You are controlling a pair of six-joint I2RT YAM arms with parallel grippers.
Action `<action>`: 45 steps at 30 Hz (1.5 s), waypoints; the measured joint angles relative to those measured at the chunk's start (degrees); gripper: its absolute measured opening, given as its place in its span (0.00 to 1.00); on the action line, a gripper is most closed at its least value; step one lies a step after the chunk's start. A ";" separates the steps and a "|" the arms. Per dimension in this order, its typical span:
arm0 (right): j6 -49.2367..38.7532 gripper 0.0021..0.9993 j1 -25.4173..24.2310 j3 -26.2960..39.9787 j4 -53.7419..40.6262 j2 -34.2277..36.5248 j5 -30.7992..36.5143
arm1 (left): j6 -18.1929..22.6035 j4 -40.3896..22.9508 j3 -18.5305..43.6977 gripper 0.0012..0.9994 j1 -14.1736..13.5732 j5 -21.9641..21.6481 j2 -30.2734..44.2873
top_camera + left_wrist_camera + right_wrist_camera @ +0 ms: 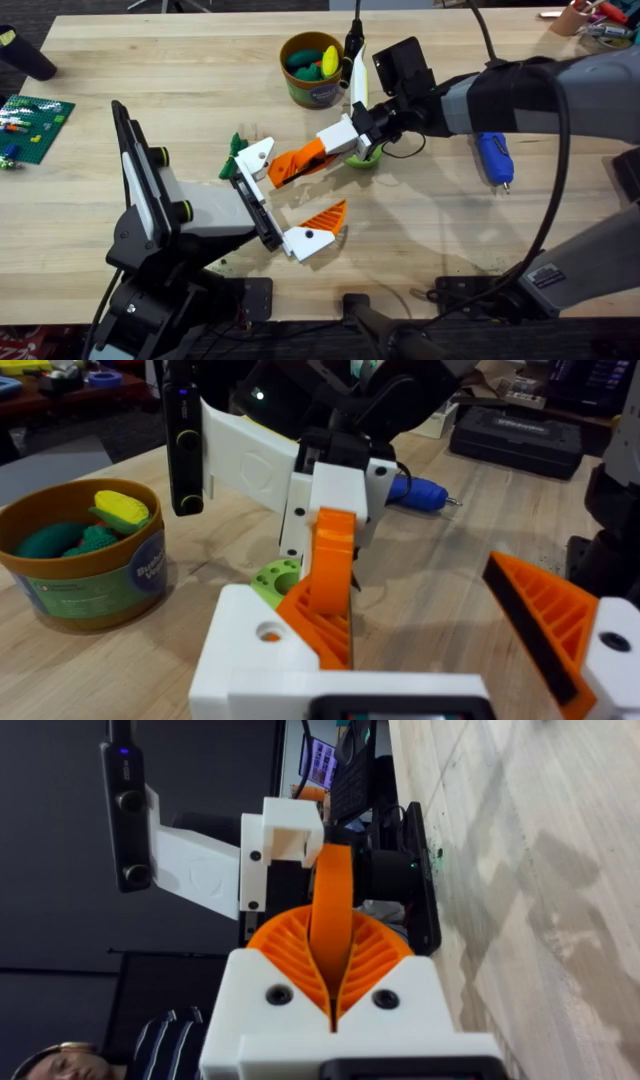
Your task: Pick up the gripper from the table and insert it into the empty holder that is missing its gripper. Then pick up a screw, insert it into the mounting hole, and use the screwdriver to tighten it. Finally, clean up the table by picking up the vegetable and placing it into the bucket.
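The right gripper (330,935) is clenched on the finger piece (300,158), its orange base lying against the upper white mount (256,160) of the holder (262,212). The left gripper (300,195) stands spread wide. To seat the piece well, I'd square its orange base to the mount, push straight along the bar, and release only when the screw holes line up.
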 joint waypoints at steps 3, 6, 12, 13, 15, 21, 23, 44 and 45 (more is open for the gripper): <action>0.39 0.02 0.00 -0.04 -0.31 0.07 0.58 | 0.08 0.24 0.02 0.99 -0.02 -0.20 0.02; 0.57 0.02 -0.13 -0.04 -0.37 0.11 0.62 | 0.06 0.28 0.02 0.99 -0.02 -0.49 0.02; 0.90 0.02 -2.14 -0.04 -0.68 0.11 0.58 | 0.06 0.34 0.02 0.99 -0.02 -2.06 0.02; 1.01 0.02 -2.62 -0.04 -0.68 0.11 0.51 | 0.06 0.34 0.02 0.99 -0.02 -2.18 0.02; 1.25 0.02 -3.65 -0.04 -0.69 0.11 -0.04 | 0.07 0.36 0.02 0.99 -0.02 -2.25 0.02; 1.46 0.02 -4.34 -0.04 -0.68 0.11 -3.08 | 0.06 0.37 0.02 0.99 -0.02 -2.48 0.02; 1.74 0.02 -4.19 -0.04 -0.66 0.11 -3.25 | 0.06 0.37 0.02 0.99 -0.02 -2.59 0.02; 7.72 0.02 -0.04 1.40 -0.33 -2.21 -1.37 | -0.18 0.35 0.02 0.99 0.03 -3.66 0.02; 8.01 0.02 0.19 1.50 -0.24 -2.21 -1.04 | -0.26 0.34 0.02 0.99 0.06 -3.71 0.02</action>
